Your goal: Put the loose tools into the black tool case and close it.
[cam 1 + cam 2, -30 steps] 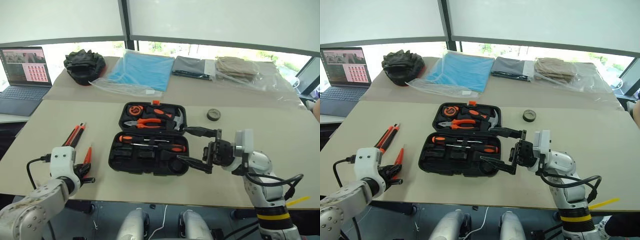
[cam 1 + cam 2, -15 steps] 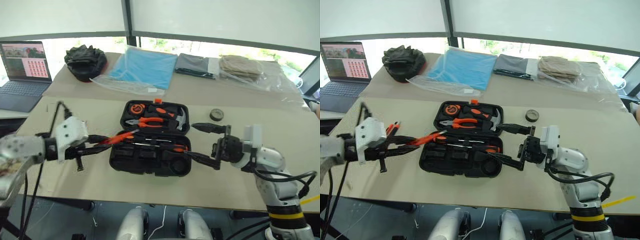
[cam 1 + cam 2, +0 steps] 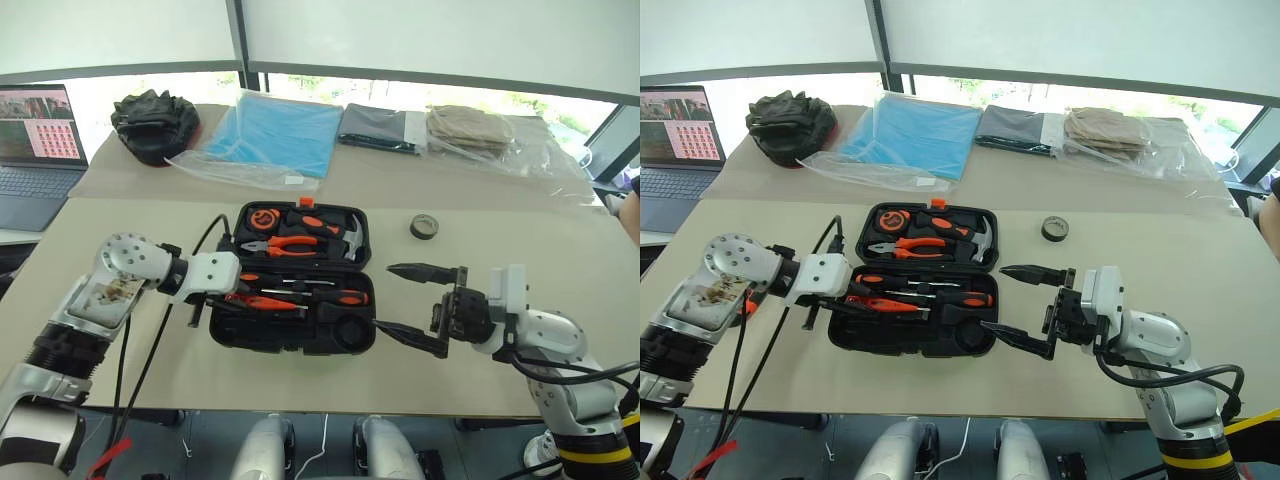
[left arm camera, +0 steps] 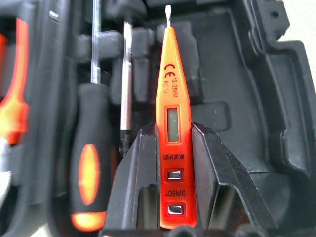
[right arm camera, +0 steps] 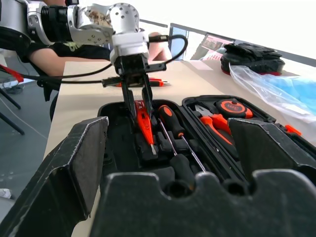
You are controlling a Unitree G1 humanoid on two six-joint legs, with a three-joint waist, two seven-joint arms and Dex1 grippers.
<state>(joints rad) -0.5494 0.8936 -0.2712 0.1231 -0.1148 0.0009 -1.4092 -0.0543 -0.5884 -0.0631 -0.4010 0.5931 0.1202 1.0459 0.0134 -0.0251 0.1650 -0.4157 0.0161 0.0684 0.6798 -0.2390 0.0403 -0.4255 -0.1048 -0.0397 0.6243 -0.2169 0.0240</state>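
The black tool case [image 3: 300, 338] lies open mid-table, pliers, hammer and tape measure in its far half. Two screwdrivers with orange-black handles [image 3: 300, 290] sit in the near half. My left gripper [image 3: 245, 299] reaches in from the case's left end, shut on the slim orange tester screwdriver [image 4: 173, 89], whose tip points along a moulded slot beside a screwdriver handle [image 4: 89, 173]. My right gripper [image 3: 382, 296] stands open at the case's right end, holding nothing. The small dark tape roll [image 3: 424, 227] lies on the table right of the case. An orange-red tool [image 5: 155, 81] lies beyond the left gripper.
A laptop [image 3: 35, 140] stands at the far left. Along the back lie a black fabric bundle [image 3: 150, 120], a blue bag in plastic [image 3: 280, 140], a grey folded cloth [image 3: 375, 128] and beige cloths in plastic [image 3: 480, 135]. A cable [image 3: 150, 350] hangs from my left arm.
My left arm swung from the table's left front to the case's near half, rolling its wrist, with the orange tester in its grip. The right gripper stayed open and eased slightly rightwards.
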